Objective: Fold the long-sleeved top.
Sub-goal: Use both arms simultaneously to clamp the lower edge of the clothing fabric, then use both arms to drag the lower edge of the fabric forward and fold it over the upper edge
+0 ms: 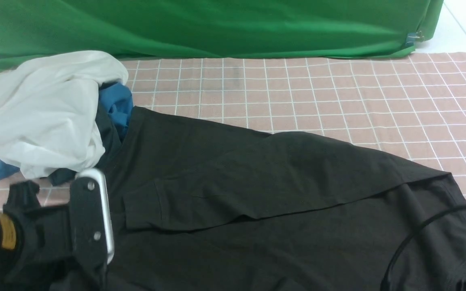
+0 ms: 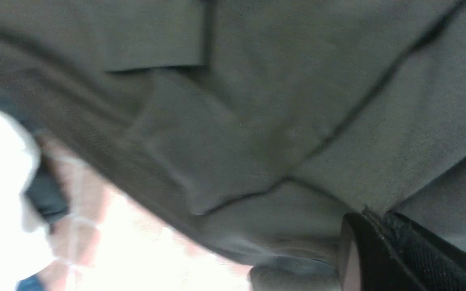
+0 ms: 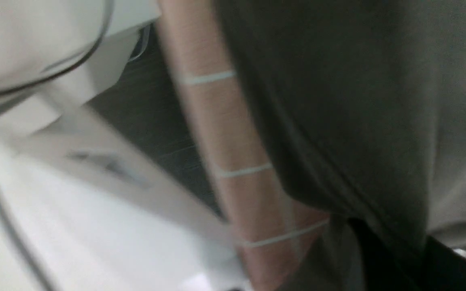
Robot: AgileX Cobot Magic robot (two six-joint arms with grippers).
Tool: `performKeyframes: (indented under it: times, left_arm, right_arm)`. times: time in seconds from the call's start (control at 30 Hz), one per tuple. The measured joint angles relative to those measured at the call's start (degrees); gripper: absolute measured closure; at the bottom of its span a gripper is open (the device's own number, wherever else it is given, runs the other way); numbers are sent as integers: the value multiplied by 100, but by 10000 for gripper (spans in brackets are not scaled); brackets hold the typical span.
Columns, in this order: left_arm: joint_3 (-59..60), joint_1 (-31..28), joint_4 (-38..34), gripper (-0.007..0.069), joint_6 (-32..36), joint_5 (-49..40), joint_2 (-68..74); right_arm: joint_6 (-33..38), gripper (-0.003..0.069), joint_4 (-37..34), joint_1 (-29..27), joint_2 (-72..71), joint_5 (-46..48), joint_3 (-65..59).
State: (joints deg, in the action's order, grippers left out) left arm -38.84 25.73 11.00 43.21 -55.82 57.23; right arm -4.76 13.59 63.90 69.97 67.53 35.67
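Black fingers of the left gripper are pinching the near edge of the very dark brownish-black knit long-sleeved top, which is lying spread across the pink grid-patterned tablecloth. The right gripper is showing too blurred to judge its grip. Farther back, a crumpled white garment is lying beside the top's far left end.

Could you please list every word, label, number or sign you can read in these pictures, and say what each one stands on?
No text can be read in any view.
Yellow label on the left arm: too small and blurred to read.
The long-sleeved top, white garment and checked mat show no print.
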Motion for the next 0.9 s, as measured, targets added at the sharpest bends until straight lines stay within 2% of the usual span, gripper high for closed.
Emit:
performKeyframes:
  times: [0.1,0.13,0.27,0.37,0.4,0.47,0.6,0.9]
  left_arm:
    - [-203,-28,274,604,-246,202,273]
    - [-344,-130,288,604,-308,392,518]
    - [-753,-766,-40,604,-202,988,1363]
    - [-1075,-1279,-412,604,-86,1387,2004]
    - [-1099,-1306,-436,604,-86,1415,2043]
    - [-1408,-1547,-663,604,22,1635,2572]
    - [-1849,-1617,-727,604,36,1738,3121]
    - [-2884,-1617,-736,604,99,2039,3818]
  right_arm:
    - [134,601,151,-672,0,-323,26]
    - [268,601,183,-1114,6,-584,65]
    - [512,601,221,-2357,216,-1255,285]
    - [757,601,223,-3072,605,-1649,526]
    - [765,601,223,-3072,636,-1649,546]
    - [879,601,223,-3557,1059,-1921,866]
    - [1080,601,223,-4025,1687,-2057,1393]
    - [1569,601,218,-4615,2327,-2047,2470]
